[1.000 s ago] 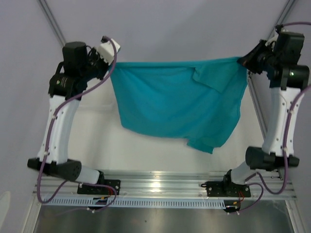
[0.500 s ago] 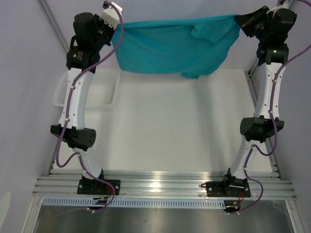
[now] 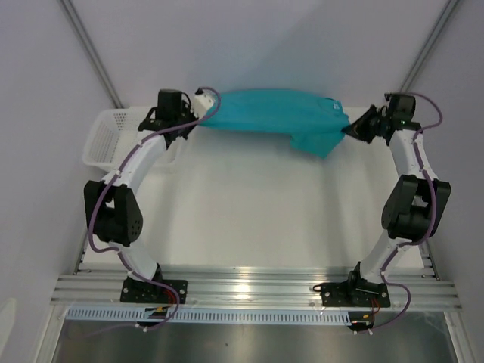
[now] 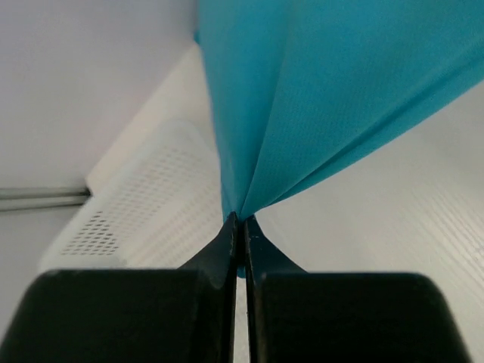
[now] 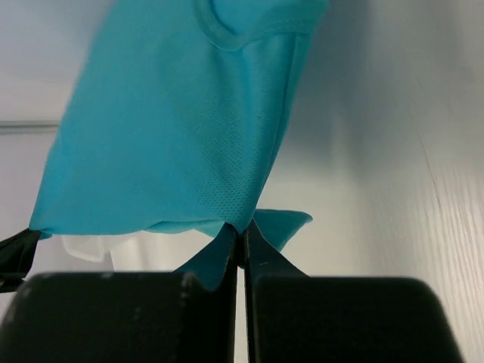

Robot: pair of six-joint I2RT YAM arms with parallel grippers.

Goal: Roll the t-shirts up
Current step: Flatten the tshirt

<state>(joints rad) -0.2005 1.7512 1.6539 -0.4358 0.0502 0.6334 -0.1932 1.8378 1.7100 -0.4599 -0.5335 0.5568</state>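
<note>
You have the t-shirt (image 3: 272, 112) stretched between the left gripper (image 3: 206, 112) and right gripper (image 3: 349, 130), each clamped tight on an edge. This looks like the laying-out step: lower it flat onto the counter (image 3: 265, 204) beneath them before rolling.

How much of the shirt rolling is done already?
Done: the t-shirt is picked up, pinched at one end by the left gripper and at the other by the right gripper. In hand: it is stretched between them at the far side of the table. Left: nothing is rolled yet; it probably needs laying flat, then rolling.
</note>
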